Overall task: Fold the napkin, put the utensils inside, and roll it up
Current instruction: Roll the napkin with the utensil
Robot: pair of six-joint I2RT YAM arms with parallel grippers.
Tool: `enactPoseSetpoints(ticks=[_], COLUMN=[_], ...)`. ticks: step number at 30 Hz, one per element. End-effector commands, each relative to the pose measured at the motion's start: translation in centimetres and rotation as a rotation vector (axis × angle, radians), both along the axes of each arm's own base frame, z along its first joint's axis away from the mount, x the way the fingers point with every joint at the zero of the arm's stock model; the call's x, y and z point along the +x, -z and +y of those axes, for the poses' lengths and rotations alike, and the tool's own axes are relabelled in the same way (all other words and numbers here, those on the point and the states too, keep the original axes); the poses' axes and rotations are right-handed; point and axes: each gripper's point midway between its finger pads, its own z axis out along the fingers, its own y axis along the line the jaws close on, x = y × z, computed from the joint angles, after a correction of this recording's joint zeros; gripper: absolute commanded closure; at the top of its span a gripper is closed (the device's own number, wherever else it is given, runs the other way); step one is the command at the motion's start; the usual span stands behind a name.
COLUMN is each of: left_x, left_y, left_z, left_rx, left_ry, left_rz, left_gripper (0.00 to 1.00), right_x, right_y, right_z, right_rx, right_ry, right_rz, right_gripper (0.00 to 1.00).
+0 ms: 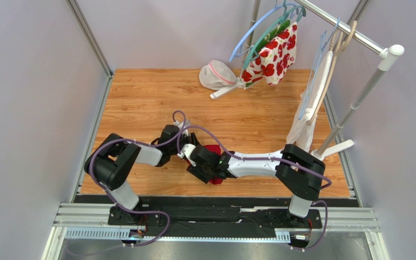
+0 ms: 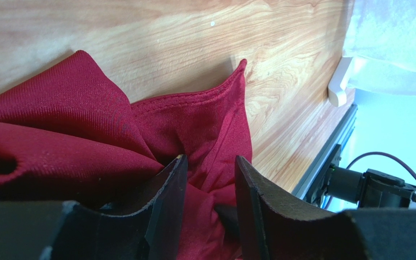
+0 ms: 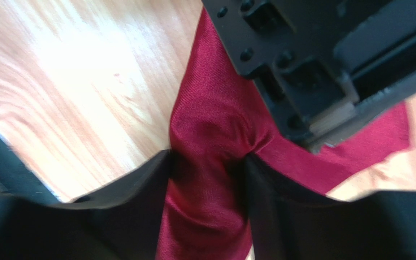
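The dark red napkin (image 1: 212,150) lies bunched on the wooden table (image 1: 139,103) near its front middle, mostly covered by both grippers, which meet over it. My left gripper (image 1: 190,153) comes in from the left. In the left wrist view the napkin (image 2: 74,124) gathers in folds into my left gripper (image 2: 210,165), whose jaws stand narrow with cloth pressed between them. In the right wrist view my right gripper (image 3: 207,162) is closing on a thick fold of the napkin (image 3: 210,108), with the left gripper's black body just beyond. My right gripper (image 1: 206,167) reaches in from the right. The utensils are out of view.
A clothes rack stands at the back right with hangers, a white cloth with red flowers (image 1: 274,54) and a white towel (image 1: 308,119). A white mesh bag (image 1: 216,75) lies by the rack's white foot (image 1: 227,91). Grey walls enclose the table on both sides.
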Motion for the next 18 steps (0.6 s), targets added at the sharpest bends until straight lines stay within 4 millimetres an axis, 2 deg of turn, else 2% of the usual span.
enactPoseSetpoints(ticks=[1,3,4,6,7,8,9,10,11,12,13,14,16,18], left_x=[-1.9,-2.0,-1.5,-1.7,-0.6,-1.0,0.3,0.7,0.3,1.5,1.7,1.6,2.3,1.9], left_y=[0.8,0.5,-0.5,-0.8,-2.2,-2.0,-3.0,-4.1,-3.9,-5.0,-5.5,-5.3,-5.2,-4.6], left_z=[1.3,1.9,2.1,3.0,3.5,4.5,5.1,5.7,6.7,7.6,8.4,9.2,11.5,13.3], left_rx=[0.084,0.107,0.111,0.158,0.178,0.232,0.268,0.293,0.346,0.367,0.383,0.401,0.410,0.427], left_ry=[0.001,-0.015,-0.036,-0.063,-0.106,-0.117,-0.164,-0.174,-0.184,-0.225,-0.241,-0.256,-0.338,-0.392], left_rz=[0.041,0.042,0.008,0.010,-0.042,-0.027,-0.067,-0.105,-0.077,-0.103,-0.109,-0.084,-0.050,-0.027], left_gripper=[0.52,0.51,0.50,0.50,0.49,0.48,0.45,0.44,0.43,0.43,0.43,0.43,0.42,0.42], right_x=[-5.4,-6.4,-6.9,-7.1,-7.6,-7.6,-7.6,-8.1,-8.0,-7.9,-8.2,-8.2,-8.5,-8.3], right_y=[7.1,7.7,7.8,7.8,7.9,7.9,8.0,8.1,8.2,8.2,8.1,8.2,8.0,7.9], right_z=[-4.5,-4.7,-4.7,-4.5,-4.7,-4.7,-4.7,-4.8,-5.0,-4.9,-4.8,-5.2,-4.7,-4.6], right_rx=[-0.154,-0.143,-0.134,-0.113,-0.106,-0.094,-0.080,-0.069,-0.062,-0.049,-0.036,-0.035,0.011,0.056], right_ry=[-0.004,-0.012,-0.018,-0.014,-0.019,-0.014,-0.014,-0.021,-0.014,-0.018,-0.026,-0.023,-0.041,-0.035], right_rz=[0.282,0.337,0.361,0.379,0.406,0.418,0.426,0.451,0.462,0.465,0.485,0.495,0.525,0.552], right_gripper=[0.52,0.57,0.58,0.63,0.65,0.66,0.67,0.67,0.68,0.68,0.68,0.68,0.68,0.69])
